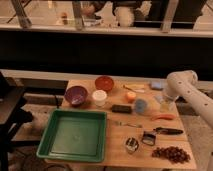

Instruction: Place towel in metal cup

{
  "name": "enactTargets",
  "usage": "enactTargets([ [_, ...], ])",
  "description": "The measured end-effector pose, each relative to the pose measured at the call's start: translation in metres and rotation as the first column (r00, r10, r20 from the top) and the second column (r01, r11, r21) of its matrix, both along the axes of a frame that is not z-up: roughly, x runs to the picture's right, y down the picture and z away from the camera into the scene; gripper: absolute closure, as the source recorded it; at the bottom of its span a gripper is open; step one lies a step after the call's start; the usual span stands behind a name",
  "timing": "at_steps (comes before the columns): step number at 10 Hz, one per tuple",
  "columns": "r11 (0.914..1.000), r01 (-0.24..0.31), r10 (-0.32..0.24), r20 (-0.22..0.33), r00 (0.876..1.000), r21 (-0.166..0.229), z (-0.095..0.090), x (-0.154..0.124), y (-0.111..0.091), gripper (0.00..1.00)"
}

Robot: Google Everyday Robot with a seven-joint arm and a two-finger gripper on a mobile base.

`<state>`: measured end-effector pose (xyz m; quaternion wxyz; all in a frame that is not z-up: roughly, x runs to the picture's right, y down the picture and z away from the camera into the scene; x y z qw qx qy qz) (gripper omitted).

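The metal cup (131, 145) is small, round and shiny. It stands near the table's front edge, right of the green tray. My gripper (164, 104) hangs from the white arm (181, 84) over the right side of the table, well behind and to the right of the cup. A small pale scrap that looks like the towel (165, 101) shows at the gripper's tip. I cannot tell whether it is held or lies under the gripper.
A green tray (75, 135) fills the front left. Behind it stand a purple bowl (76, 95), a red bowl (104, 82) and a white cup (100, 97). A round blue-grey item (140, 105), a carrot (163, 117), a dark square-framed object (148, 138) and grapes (171, 153) lie around the cup.
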<state>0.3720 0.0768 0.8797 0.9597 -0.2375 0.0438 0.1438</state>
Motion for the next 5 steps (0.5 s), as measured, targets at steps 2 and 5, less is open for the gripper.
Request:
enactTargets([
  [2,0.9999,-0.004,0.004,-0.006,1.0,-0.016,0.008,0.004,0.0,0.2],
  [5,0.9994,-0.014,0.014,-0.013,1.0,-0.033,0.025,0.008,-0.005,0.2],
])
